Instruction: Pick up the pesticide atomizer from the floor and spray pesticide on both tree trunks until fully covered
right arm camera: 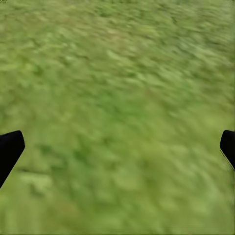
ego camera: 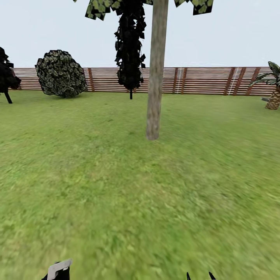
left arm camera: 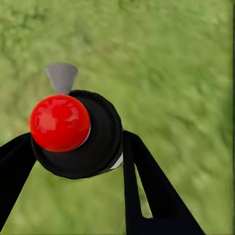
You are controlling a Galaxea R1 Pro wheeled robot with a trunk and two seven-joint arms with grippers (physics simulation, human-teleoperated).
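A tree with a thick, pale grey-brown mottled tree trunk (ego camera: pixel 155 70) rises from the lawn straight ahead, its crown cut off by the top of the head view. In the left wrist view the pesticide atomizer (left arm camera: pixel 78 134), black with a red round cap and a grey nozzle, sits between the black fingers (left arm camera: pixel 147 186) of my left gripper (left arm camera: pixel 73 156), which is shut on it. Its grey nozzle tip (ego camera: pixel 59 269) peeks in at the lower left of the head view. My right gripper (right arm camera: pixel 117 147) hangs open over bare grass, with its fingertips (ego camera: pixel 199 276) at the head view's lower edge.
A brown slat fence (ego camera: pixel 202 80) closes the garden at the back. A narrow black tree (ego camera: pixel 130 50) stands behind the trunk, a round dark bush (ego camera: pixel 61 74) at back left, another black tree (ego camera: pixel 6 76) at far left, a short palm (ego camera: pixel 274 91) at far right. Open lawn (ego camera: pixel 116 186) lies between me and the trunk.
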